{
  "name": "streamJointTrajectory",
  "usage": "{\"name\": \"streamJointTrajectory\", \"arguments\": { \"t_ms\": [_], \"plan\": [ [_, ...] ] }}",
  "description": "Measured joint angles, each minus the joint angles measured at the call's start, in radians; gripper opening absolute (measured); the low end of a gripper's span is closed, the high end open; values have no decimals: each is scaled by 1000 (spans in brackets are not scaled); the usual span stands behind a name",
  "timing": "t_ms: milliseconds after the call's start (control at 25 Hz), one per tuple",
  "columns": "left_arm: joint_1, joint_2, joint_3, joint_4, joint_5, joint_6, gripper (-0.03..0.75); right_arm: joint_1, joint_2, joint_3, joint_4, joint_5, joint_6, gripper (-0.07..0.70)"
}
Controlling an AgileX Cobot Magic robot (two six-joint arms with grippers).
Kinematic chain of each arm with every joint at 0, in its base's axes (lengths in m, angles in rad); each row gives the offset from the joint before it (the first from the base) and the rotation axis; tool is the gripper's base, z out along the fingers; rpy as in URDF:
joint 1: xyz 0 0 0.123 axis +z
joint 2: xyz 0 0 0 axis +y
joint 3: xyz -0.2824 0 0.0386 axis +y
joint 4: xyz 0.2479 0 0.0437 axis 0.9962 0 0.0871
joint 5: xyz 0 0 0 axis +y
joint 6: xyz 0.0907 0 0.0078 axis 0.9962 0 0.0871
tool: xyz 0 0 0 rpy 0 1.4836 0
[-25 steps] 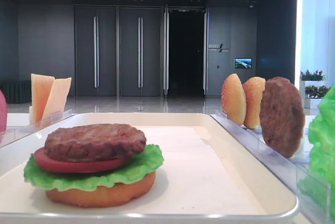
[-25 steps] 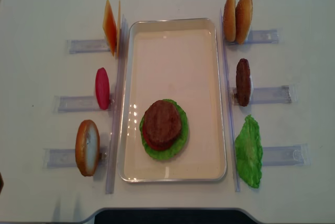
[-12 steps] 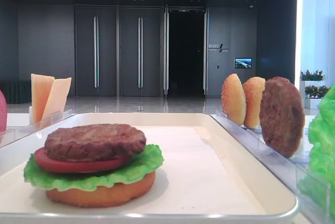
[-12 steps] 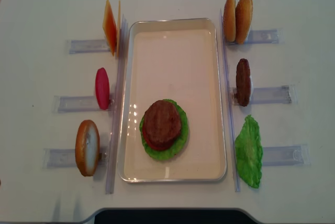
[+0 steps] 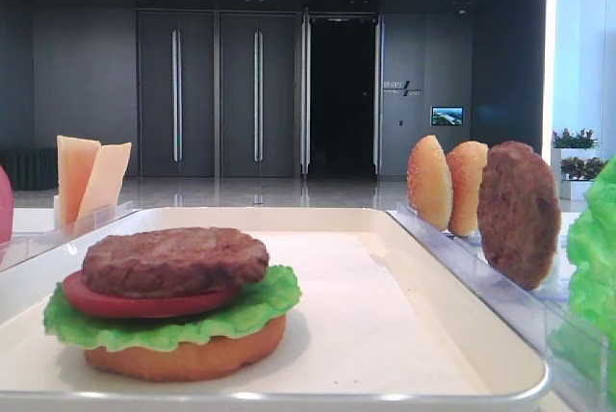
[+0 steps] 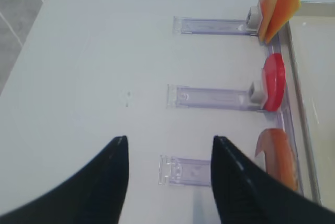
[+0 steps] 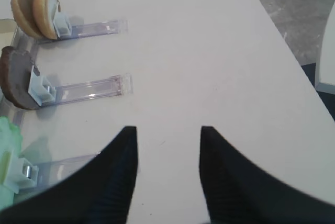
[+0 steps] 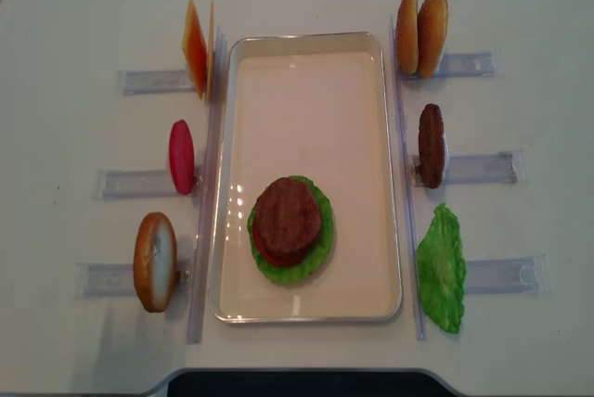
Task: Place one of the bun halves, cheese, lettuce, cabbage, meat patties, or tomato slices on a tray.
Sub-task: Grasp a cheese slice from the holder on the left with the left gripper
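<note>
The tray [image 8: 306, 44] holds a stack — bun, lettuce, tomato, patty on top [image 8: 288, 216]. The cheese [image 8: 197, 49] stands on edge in its rack just left of the tray's far corner. It looks thin, light and slippery — best pinched across its upper edge. Left gripper [image 6: 167, 179] and right gripper [image 7: 167, 169] both gape wide, empty.

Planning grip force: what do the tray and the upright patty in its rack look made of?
Tray: glossy white, probably enamelled metal or hard plastic; its rim reflects light. Patty: rough, matte brown, stands stiffly on edge, so likely a moulded plastic or rubber replica.
</note>
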Motion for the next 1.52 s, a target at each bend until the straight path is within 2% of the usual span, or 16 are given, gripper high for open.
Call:
{"name": "streamJointTrajectory", "arguments": {
  "t_ms": [200,400,760,920,1240,1360,1520],
  "plan": [
    [0,306,-151,0,-36,-11,391,0,0,0,1,0,0,303],
    [0,637,-329,1,-37,-11,391,0,0,0,1,0,0,303],
    [0,1120,-644,-19,21,1,391,0,0,0,1,0,0,303],
    [0,1253,-785,-44,41,1,391,0,0,0,1,0,0,303],
    [0,1471,-1084,-57,142,6,391,0,0,0,1,0,0,303],
    [0,1530,-1168,-57,167,8,391,0,0,0,1,0,0,303],
    [0,1572,-1228,-57,189,8,391,0,0,0,1,0,0,303]
  ]
}}
